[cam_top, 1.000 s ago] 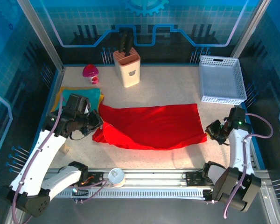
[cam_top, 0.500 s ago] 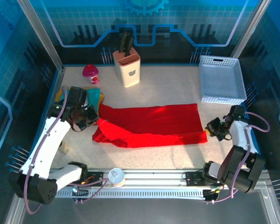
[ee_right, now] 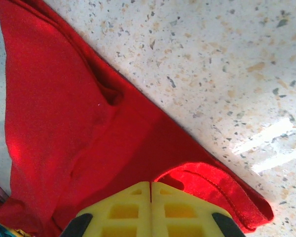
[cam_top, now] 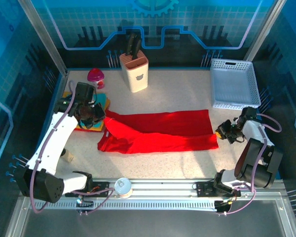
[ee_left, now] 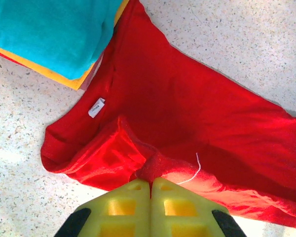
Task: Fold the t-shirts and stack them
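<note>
Red shirt (cam_top: 158, 132) stretches in a long, soft band across the speckled counter (cam_top: 177, 94), left hand (cam_top: 95, 116) and right hand (cam_top: 226, 132) at its ends, open counter behind. Left wrist: yellow fingers (ee_left: 123, 207) pinch a puckered fold near the folded teal shirt (ee_left: 49, 34). Right wrist: the hand is clamped on the rolled hem.

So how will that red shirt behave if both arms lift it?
Probably floppy: the red shirt bunches into soft folds where the left tool pinches it. Pinched at the other end by the right tool, its unsupported middle would likely sag.
</note>
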Robot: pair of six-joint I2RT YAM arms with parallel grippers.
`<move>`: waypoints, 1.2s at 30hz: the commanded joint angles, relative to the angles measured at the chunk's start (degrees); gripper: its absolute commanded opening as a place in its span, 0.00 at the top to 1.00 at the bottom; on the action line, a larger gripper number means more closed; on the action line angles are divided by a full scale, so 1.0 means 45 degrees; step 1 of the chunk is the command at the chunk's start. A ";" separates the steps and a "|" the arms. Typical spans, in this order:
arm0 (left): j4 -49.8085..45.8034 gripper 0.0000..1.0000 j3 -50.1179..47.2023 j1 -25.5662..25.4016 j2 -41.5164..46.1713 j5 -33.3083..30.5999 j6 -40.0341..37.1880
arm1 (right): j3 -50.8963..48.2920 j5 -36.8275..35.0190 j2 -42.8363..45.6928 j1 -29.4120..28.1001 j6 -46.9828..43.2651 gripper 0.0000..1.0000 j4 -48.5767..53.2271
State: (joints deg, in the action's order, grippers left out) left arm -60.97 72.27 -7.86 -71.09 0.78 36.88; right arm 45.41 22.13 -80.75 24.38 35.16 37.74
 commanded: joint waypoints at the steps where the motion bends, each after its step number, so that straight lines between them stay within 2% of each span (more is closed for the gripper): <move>1: 0.0314 1.00 -0.0081 0.0241 -0.0187 -0.0310 -0.0403 | 0.0373 0.0248 -0.0440 -0.0282 0.0145 1.00 -0.0277; 19: 0.1453 1.00 0.0072 0.0263 -0.1619 -0.0029 -0.0342 | 0.0476 0.0483 -0.2020 -0.0550 0.0608 1.00 -0.1789; 30: 0.2371 1.00 0.1774 0.0256 -0.4970 -0.0210 -0.0935 | 0.0620 0.0589 -0.2575 -0.0644 0.0644 0.98 -0.2091; 33: 0.2220 0.91 0.2785 0.0243 -0.6169 0.0034 -0.1350 | 0.0632 0.0688 -0.2641 -0.0683 0.0605 0.94 -0.2087; 35: 0.1708 0.73 0.3412 0.0247 -0.6664 0.0196 -0.1634 | 0.0637 0.0736 -0.2593 -0.0710 0.0516 0.83 -0.2012; 36: 0.1435 0.60 0.3565 0.0257 -0.6740 0.0189 -0.1773 | 0.0645 0.0782 -0.2537 -0.0704 0.0456 0.73 -0.1946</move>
State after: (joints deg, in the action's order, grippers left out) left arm -52.01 84.88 -7.29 -100.68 0.89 31.81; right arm 47.03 24.16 -92.07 22.11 37.41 28.84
